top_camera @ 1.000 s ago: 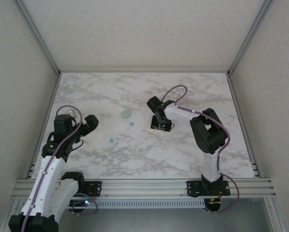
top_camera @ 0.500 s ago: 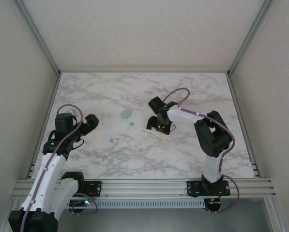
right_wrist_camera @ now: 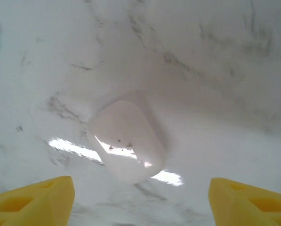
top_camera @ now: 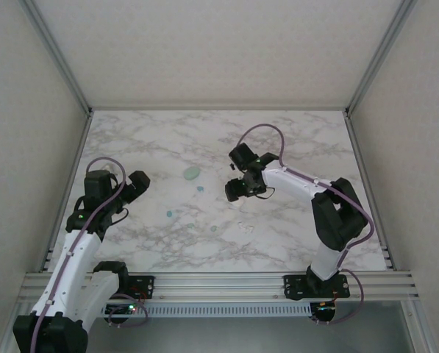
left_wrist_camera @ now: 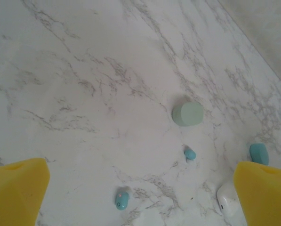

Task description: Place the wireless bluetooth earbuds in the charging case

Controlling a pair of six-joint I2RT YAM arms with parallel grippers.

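1. The marble tabletop (top_camera: 160, 140) carries a mint green case (top_camera: 192, 173) a little left of its centre. The case looks shut, so whatever is inside is hidden.
2. The teal earbuds lie loose on the marble between that case and the near edge. One earbud (left_wrist_camera: 190, 153) sits close beside the mint case, and a second earbud (left_wrist_camera: 122, 199) lies farther toward the near-left corner. Both lie outside the case.
3. A white case (right_wrist_camera: 128, 141), rounded and glossy, lies flat on the marble, a little blurred. I cannot tell whether its lid is up or what it holds.
4. The right gripper (right_wrist_camera: 140, 193) hangs over the middle of the tabletop. Its yellow fingers (right_wrist_camera: 251, 202) are spread well apart and grip nothing, and the white case lies just ahead of them, apart from both.
5. The left gripper (left_wrist_camera: 140, 188) hovers near the left edge. Its fingers (left_wrist_camera: 18, 193) are at full spread and it holds nothing.
6. Another white object (left_wrist_camera: 227, 203) peeks out beside the left gripper's other finger, too covered to identify.
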